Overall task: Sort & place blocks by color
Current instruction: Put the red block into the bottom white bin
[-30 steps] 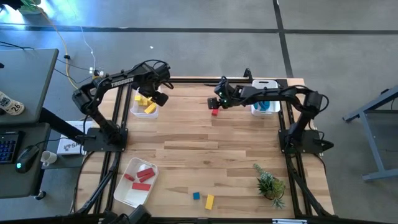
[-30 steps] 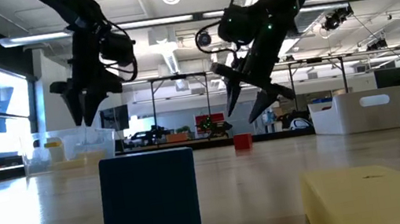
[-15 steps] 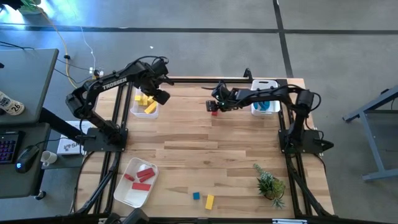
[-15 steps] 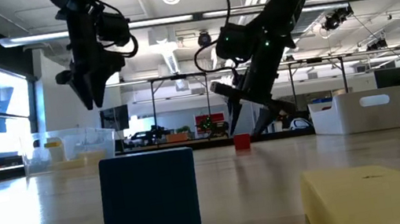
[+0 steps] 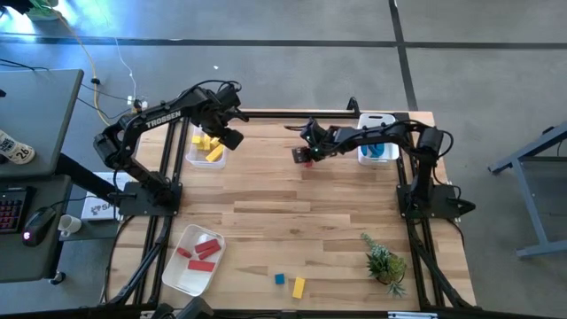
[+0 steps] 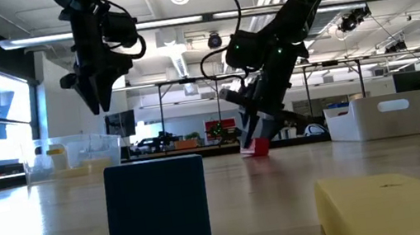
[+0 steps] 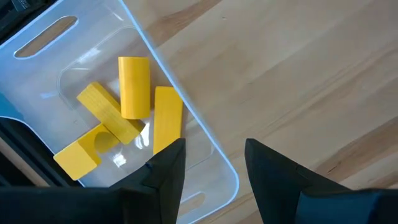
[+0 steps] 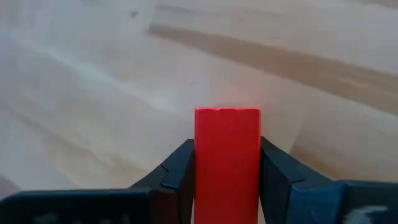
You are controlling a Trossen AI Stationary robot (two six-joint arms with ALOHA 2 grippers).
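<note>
High view. Right end effector [image 5: 304,156] is down at the far middle of the bench [image 5: 301,221], its fingers hiding most of the red block [image 5: 306,160]. Just to its right is a white bin [image 5: 376,120] with blue blocks [image 5: 379,151], partly covered by the arm. Left end effector [image 5: 230,138] hangs beside the clear bin [image 5: 205,159] of yellow blocks [image 5: 209,146]. Well away toward the near edge lie a white tray [image 5: 180,275] with red blocks [image 5: 202,252], a loose blue cube [image 5: 280,279], a loose yellow bar [image 5: 299,287] and a small green plant [image 5: 384,263]. Nothing stands between the right end effector and these.

Low view. The blue cube [image 6: 157,211] and yellow bar [image 6: 394,203] fill the foreground. Behind them the right end effector [image 6: 257,140] is closed around the red block [image 6: 258,146]; whether the block touches the bench cannot be made out. Left end effector [image 6: 96,97] hangs clear above the clear bin [image 6: 74,154].

Left wrist view. Dark fingers [image 7: 168,165] stand apart with nothing between them, above the rim of the clear bin [image 7: 208,143]. Four yellow blocks [image 7: 134,87] show here individually; one is partly cut off by the fingers.

Right wrist view. Both fingers [image 8: 177,168] press the sides of the red block [image 8: 227,155], bare bench beyond. Its lower end is cut off.
</note>
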